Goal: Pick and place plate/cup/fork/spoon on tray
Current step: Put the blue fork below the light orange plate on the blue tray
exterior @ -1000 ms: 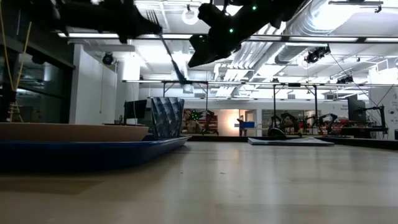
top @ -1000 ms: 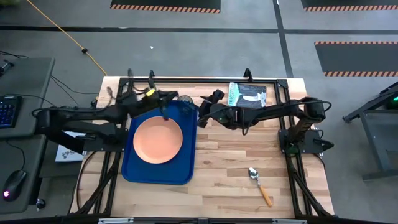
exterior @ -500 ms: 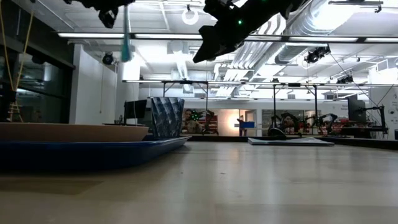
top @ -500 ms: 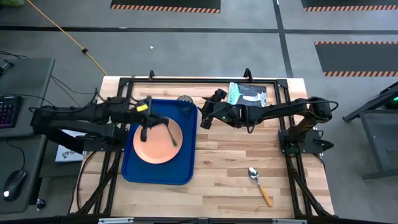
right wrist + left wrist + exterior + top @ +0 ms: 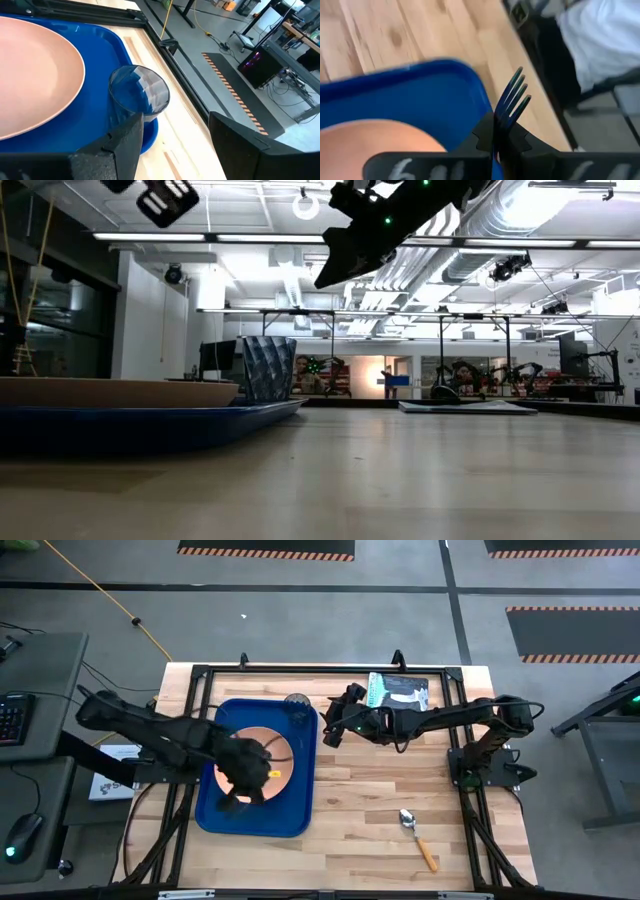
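Observation:
The light-blue fork (image 5: pixel 512 97) is in my left gripper (image 5: pixel 495 135), which hovers over the peach-orange plate (image 5: pixel 262 748) on the dark-blue tray (image 5: pixel 300 815). In the high view the left gripper (image 5: pixel 236 795) is over the plate's near side. The dark see-through cup (image 5: pixel 140 95) stands upright on the tray's far right corner (image 5: pixel 297 701). My right gripper (image 5: pixel 175 145) is open and empty, just right of the cup and above the table (image 5: pixel 335 726). The spoon (image 5: pixel 418 837), with its orange handle, lies on the table at the near right. My left gripper pinches the fork between its two fingers, just below the tines (image 5: pixel 496 120). The tines stick out past the fingertips; the handle is hidden by the gripper. The fork is lifted clear, above the plate.
A flat teal-and-black packet (image 5: pixel 398 692) lies at the table's far right. The dark frame rails (image 5: pixel 320 670) run along the table's edges. Bare wood shows between the tray and the spoon (image 5: pixel 360 790).
My left gripper has carried the fork from the tray's far edge toward the near edge, over the plate, and has turned about so the fork, which hung down before, no longer shows in the low view. My right gripper has hardly moved.

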Robot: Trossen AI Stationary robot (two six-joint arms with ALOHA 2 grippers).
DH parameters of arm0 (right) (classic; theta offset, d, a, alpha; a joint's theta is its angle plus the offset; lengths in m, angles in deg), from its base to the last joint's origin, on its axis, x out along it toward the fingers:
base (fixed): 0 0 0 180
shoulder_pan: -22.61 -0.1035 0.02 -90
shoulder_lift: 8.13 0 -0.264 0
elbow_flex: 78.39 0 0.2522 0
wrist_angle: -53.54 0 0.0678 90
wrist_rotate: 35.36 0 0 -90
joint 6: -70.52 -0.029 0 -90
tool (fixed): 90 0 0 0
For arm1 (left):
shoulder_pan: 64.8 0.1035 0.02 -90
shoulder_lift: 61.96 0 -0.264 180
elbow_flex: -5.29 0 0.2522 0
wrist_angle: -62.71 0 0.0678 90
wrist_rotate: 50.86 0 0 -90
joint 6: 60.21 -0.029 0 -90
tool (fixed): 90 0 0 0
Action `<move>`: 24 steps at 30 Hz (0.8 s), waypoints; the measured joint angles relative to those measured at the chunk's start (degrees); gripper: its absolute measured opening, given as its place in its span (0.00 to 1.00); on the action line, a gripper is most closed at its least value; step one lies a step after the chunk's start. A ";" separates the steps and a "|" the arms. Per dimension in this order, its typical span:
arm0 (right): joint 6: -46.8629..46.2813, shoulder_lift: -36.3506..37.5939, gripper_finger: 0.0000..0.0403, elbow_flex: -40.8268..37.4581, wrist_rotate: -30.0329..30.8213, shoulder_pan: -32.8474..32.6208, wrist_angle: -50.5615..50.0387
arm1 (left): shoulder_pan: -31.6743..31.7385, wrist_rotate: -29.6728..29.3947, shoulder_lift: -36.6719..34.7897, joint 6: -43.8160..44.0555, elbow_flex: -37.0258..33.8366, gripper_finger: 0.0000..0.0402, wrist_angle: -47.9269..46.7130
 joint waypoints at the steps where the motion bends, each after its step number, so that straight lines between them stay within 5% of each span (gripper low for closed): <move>1: -0.01 0.00 0.54 0.00 0.00 0.00 0.01 | -0.17 -0.02 1.63 -0.78 0.71 0.00 -1.64; 11: -0.17 -0.04 0.54 0.00 0.02 0.00 0.08 | -1.43 2.76 16.59 -14.87 5.30 0.00 -6.94; 24: -0.24 -0.07 0.54 0.00 0.04 0.00 -0.43 | -6.28 2.94 24.76 -28.74 7.60 0.00 -7.76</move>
